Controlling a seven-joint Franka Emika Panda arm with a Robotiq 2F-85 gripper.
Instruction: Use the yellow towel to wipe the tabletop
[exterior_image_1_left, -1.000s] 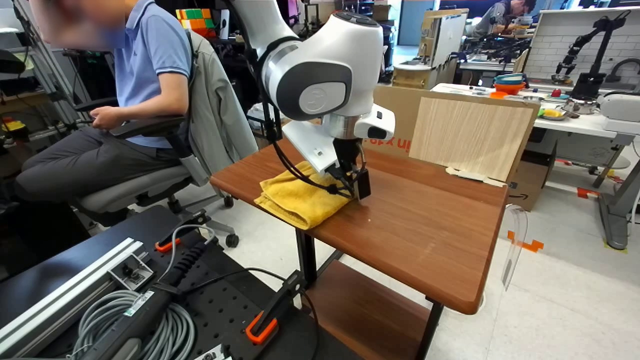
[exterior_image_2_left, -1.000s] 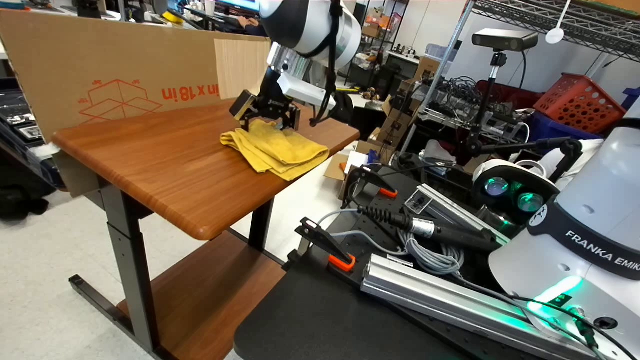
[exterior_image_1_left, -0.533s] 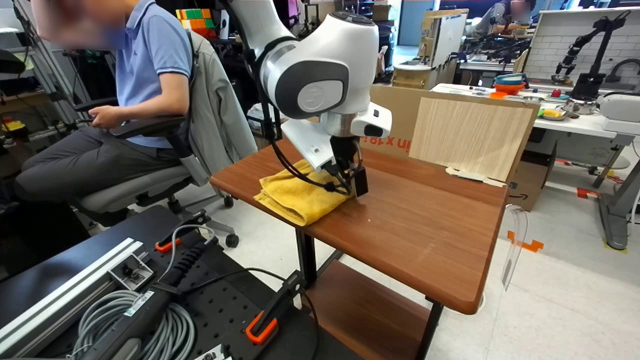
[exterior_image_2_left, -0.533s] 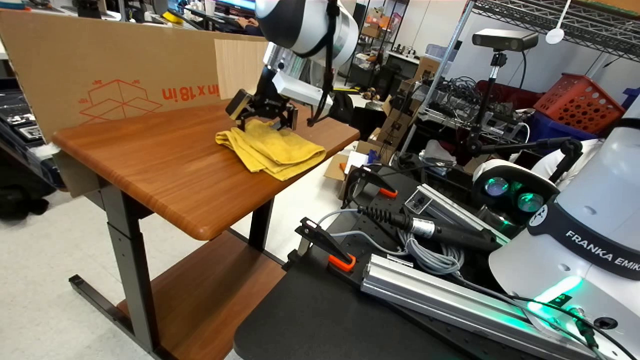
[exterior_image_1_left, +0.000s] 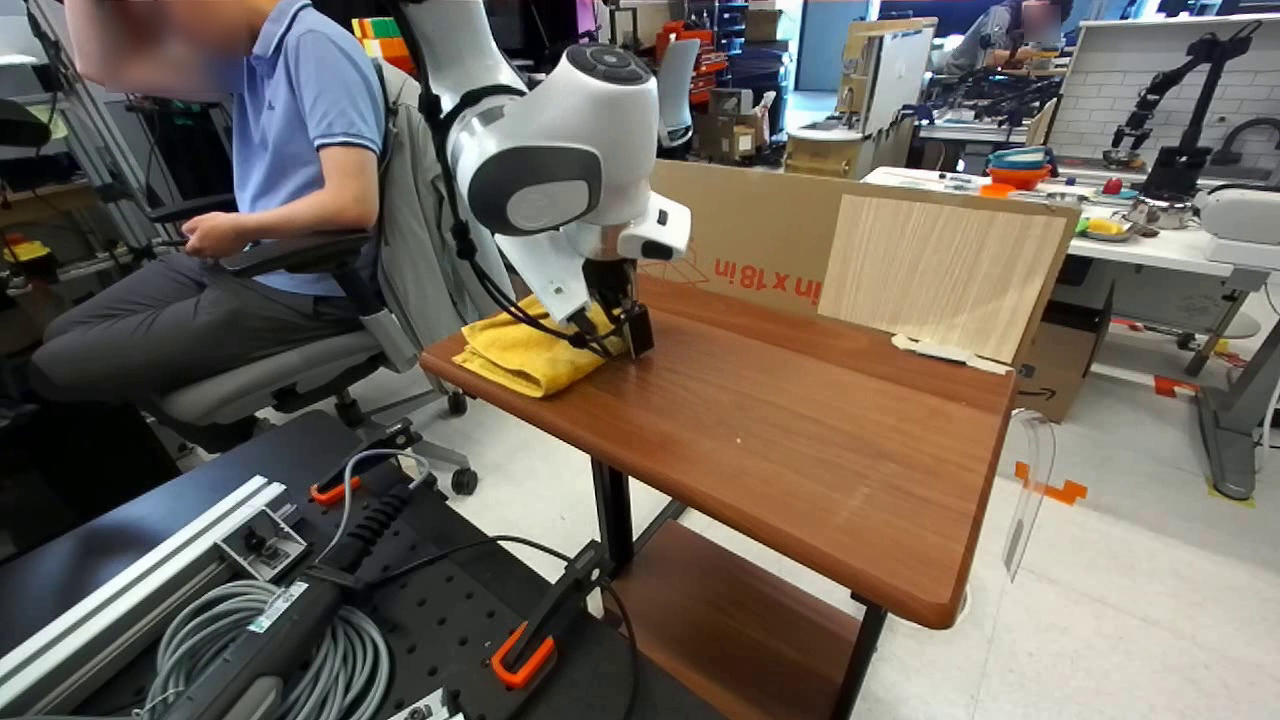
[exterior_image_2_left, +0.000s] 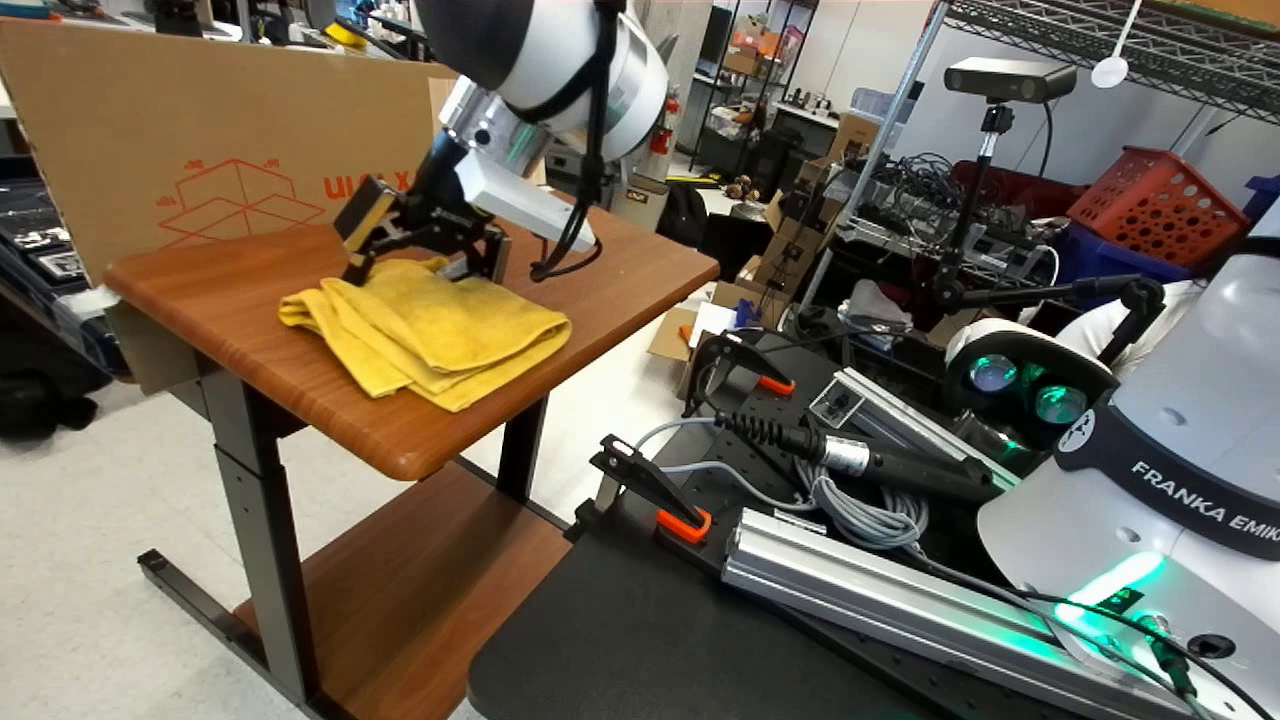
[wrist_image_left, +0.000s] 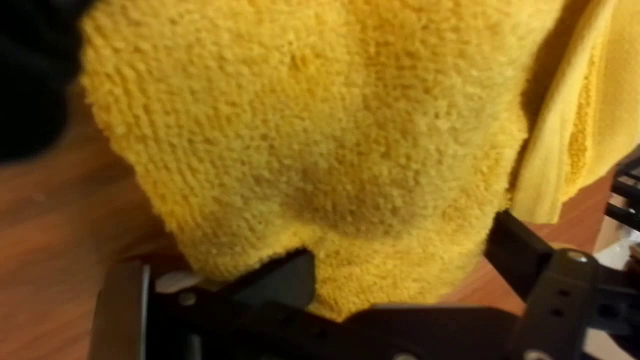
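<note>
The hand (wrist_image_left: 402, 237) tilts down onto the yellow towel (wrist_image_left: 320, 100), its two fingers (wrist_image_left: 289, 280) standing well apart with fuzzy cloth between them. The towel lies folded in layers on the wood-grain counter (exterior_image_1_left: 800, 420), in both exterior views close to an edge and near one end. Above the hand, the white and grey arm (exterior_image_1_left: 570, 150) reaches over the counter, a black cable (exterior_image_2_left: 597, 110) hanging along it. Along the counter's far side stands a red-printed cardboard sheet (exterior_image_2_left: 330, 110), with a pale plywood panel (exterior_image_1_left: 940, 270) against its face. In an exterior view a person (exterior_image_1_left: 300, 110) in blue sits past the towel's end of the counter.
</note>
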